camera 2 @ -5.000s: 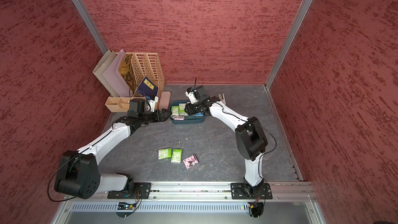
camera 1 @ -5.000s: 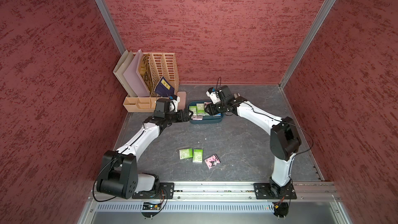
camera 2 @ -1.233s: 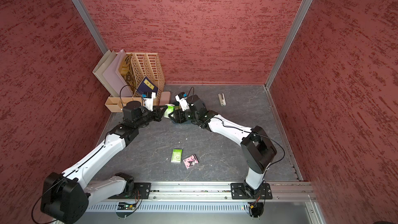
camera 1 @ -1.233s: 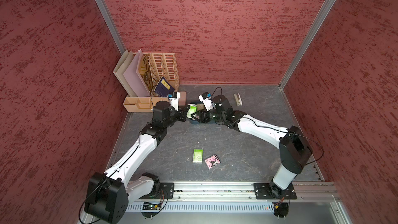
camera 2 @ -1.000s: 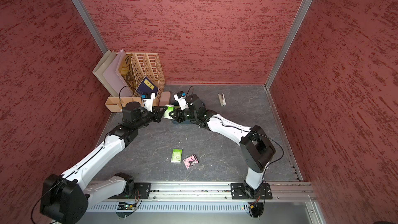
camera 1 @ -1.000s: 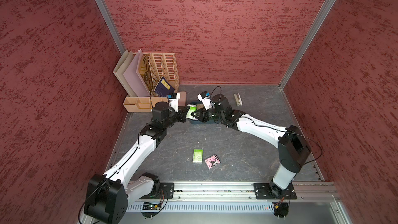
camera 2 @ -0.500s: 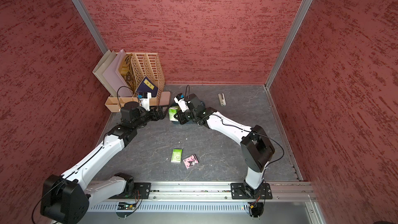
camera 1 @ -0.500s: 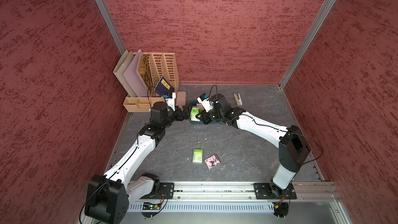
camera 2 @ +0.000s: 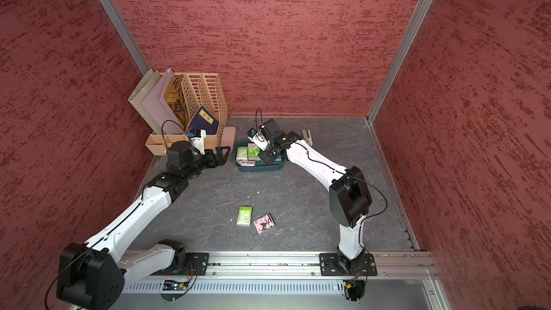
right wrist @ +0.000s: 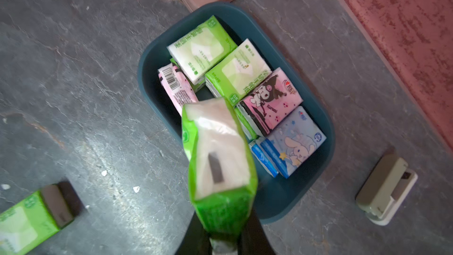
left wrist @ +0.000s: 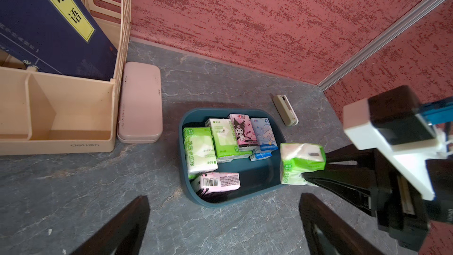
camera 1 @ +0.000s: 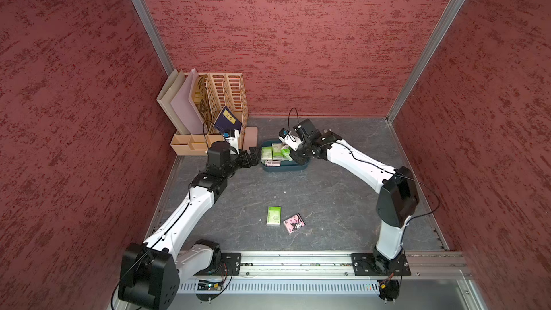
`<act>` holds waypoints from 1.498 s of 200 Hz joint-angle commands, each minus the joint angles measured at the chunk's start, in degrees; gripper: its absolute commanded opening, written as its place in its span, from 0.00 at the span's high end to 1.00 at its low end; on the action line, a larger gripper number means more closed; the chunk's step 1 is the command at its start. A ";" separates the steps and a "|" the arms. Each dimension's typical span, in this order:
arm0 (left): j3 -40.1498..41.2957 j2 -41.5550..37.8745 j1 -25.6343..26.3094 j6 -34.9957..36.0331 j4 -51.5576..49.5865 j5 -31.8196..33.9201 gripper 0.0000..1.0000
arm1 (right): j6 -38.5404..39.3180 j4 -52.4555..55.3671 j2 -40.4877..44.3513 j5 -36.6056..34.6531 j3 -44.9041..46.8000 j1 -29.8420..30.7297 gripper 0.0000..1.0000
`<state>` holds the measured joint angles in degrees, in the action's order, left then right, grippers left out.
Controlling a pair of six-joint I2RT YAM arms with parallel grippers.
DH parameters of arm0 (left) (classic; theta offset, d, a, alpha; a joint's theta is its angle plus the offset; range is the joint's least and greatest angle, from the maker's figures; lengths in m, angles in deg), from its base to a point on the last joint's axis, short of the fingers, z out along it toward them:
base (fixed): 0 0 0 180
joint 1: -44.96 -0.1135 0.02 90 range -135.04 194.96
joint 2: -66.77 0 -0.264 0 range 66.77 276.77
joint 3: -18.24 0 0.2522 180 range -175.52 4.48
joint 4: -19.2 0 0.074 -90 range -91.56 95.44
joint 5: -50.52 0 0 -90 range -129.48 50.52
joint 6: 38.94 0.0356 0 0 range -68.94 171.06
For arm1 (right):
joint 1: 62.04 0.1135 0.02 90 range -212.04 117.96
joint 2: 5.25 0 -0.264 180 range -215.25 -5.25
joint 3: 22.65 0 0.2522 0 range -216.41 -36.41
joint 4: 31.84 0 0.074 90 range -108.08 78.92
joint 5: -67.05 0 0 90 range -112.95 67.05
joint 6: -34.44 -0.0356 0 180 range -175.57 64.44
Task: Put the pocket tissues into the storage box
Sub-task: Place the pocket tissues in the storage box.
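Our right gripper (right wrist: 221, 240) pinches a green packet (right wrist: 218, 158) over the storage box (camera 1: 284, 169) rim.
Our left gripper (left wrist: 224, 198) is spread wide just left of the box, mid-frame in both top views; other packets (left wrist: 220, 141) lie inside, two loose packets (camera 1: 273, 215) on the tabletop (camera 1: 328, 204) lower down.

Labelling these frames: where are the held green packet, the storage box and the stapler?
held green packet (right wrist: 220, 138): right wrist view, its white top face.
storage box (left wrist: 256, 176): left wrist view, bare inner floor.
stapler (right wrist: 383, 190): right wrist view, its top.
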<state>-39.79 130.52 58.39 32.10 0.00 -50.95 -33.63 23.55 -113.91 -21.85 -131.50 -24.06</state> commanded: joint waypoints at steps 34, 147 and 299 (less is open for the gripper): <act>-1.39 -0.14 -0.60 2.14 -1.06 0.62 0.00 | 11.21 -2.81 -5.14 -4.97 -0.24 0.43 1.00; -2.49 1.71 -0.78 3.26 -1.88 0.36 0.00 | 11.69 -3.89 -13.02 -4.62 -4.42 0.61 1.00; -2.25 1.74 -0.75 4.51 -3.28 0.64 0.00 | 5.24 -3.80 -7.77 0.43 -2.44 0.84 0.50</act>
<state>-40.95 132.24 58.08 35.49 -3.23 -50.93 -25.41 20.64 -126.74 -23.88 -135.23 -23.21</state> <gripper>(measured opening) 0.996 0.495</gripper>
